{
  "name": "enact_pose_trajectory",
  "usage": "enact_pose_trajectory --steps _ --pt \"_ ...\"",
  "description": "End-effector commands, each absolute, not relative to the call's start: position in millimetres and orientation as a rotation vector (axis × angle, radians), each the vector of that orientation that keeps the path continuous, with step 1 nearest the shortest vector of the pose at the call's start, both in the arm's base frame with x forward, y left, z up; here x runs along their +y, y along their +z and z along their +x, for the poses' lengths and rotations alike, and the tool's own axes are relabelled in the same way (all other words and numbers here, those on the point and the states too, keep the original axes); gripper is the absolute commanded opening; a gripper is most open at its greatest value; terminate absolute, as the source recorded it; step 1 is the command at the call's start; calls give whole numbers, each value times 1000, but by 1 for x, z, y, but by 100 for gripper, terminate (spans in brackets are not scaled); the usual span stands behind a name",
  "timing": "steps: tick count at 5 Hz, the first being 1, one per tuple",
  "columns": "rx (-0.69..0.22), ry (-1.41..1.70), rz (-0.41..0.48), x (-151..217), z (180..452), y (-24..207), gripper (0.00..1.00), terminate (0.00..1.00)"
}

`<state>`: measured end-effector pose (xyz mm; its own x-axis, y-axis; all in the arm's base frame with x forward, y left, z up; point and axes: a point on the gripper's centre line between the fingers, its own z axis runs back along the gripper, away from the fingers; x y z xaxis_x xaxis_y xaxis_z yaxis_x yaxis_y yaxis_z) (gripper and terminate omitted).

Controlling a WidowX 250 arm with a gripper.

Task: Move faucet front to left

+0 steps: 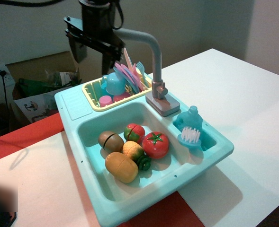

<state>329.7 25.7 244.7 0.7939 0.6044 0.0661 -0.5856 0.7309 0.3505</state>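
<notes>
Grey plastic toy faucet (154, 66): upright at your turquoise sink's (210, 158) 1 o'clock rim, spout towards 10 o'clock. Black gripper (91, 49) there, fingers spread.

A smooth, matt grey plastic is shown by the faucet (154, 61), base included. The toy sink (144, 187) is moulded in smooth turquoise plastic with a soft sheen along its rim. The tomato (155, 144) is finished in glossy red plastic, and the yellow fruit (121, 167) in smooth, less shiny plastic. The dish rack (93, 97) is made of pale yellow plastic. White bristles are carried by the blue plastic brush (191, 136). A matt white surface is presented by the table (243, 99), and the black gripper (89, 49) looks dull.
</notes>
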Motion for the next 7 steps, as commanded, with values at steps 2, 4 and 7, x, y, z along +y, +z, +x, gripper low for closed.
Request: enact_pose_trajectory --steps 2,4,7 --pt "-31 996 454 109 296 274 100 0" --pt "-19 1259 543 200 249 281 100 0" --pt "-63 954 152 156 213 295 100 0"
